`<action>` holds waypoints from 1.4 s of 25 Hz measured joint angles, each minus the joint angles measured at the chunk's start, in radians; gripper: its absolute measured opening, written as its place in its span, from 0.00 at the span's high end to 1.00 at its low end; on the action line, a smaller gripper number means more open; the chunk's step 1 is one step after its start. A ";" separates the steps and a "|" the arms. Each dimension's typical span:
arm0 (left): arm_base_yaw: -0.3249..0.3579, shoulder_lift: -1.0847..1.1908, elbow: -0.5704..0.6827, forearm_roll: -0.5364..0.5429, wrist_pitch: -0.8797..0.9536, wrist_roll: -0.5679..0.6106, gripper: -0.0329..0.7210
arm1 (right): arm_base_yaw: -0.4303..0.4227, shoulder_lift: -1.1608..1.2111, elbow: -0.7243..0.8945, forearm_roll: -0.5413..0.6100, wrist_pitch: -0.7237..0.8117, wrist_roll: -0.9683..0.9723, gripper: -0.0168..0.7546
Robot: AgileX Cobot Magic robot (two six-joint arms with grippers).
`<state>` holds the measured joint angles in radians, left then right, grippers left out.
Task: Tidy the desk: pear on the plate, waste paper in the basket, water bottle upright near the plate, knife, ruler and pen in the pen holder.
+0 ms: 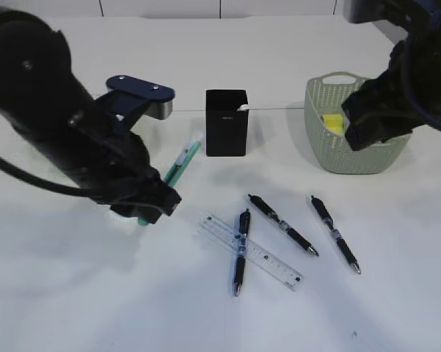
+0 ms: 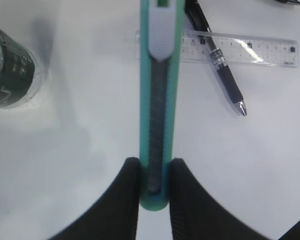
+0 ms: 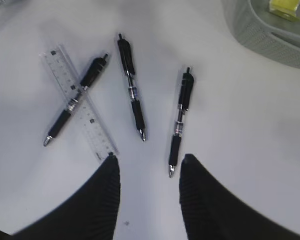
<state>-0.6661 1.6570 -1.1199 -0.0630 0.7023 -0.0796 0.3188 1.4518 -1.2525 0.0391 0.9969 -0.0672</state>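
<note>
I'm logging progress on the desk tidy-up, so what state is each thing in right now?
knife: clamped in the left end effector, off the desk.
right end effector: open, empty, above the pens.
ruler: flat on the desk, lying across one pen.
two other pens: flat on the desk.
pen holder: upright.
basket: upright, yellow item inside.
water bottle: partly in view, pose unclear.

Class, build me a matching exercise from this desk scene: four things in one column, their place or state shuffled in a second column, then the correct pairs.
Things:
1. knife
2. ruler
3. waste paper
4. pen holder

Places or states:
A. inside the basket
B. standing upright on the desk
C. clamped in the left gripper
D. lying flat over a crossing pen

Pairs: 1-C, 2-D, 3-A, 4-B
</note>
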 joint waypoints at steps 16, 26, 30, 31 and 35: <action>-0.006 -0.128 0.140 -0.179 -0.242 0.000 0.83 | 0.000 0.010 0.000 0.444 -0.215 -0.087 0.59; -0.069 -0.128 0.140 -0.197 -0.249 0.001 0.83 | 0.000 0.124 0.000 0.799 -0.274 -0.294 0.59; -0.069 -0.128 0.140 -0.228 -0.271 0.001 0.83 | 0.000 0.132 0.000 0.881 -0.281 -0.346 0.55; -0.069 -0.128 0.140 -0.232 -0.280 0.001 0.83 | 0.000 0.132 0.000 0.890 -0.283 -0.354 0.53; -0.069 -0.128 0.140 -0.266 -0.312 0.001 0.83 | 0.000 0.132 0.000 0.896 -0.283 -0.361 0.50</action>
<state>-0.7351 1.5286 -0.9794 -0.3293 0.3902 -0.0789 0.3188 1.5841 -1.2525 0.9356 0.7138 -0.4278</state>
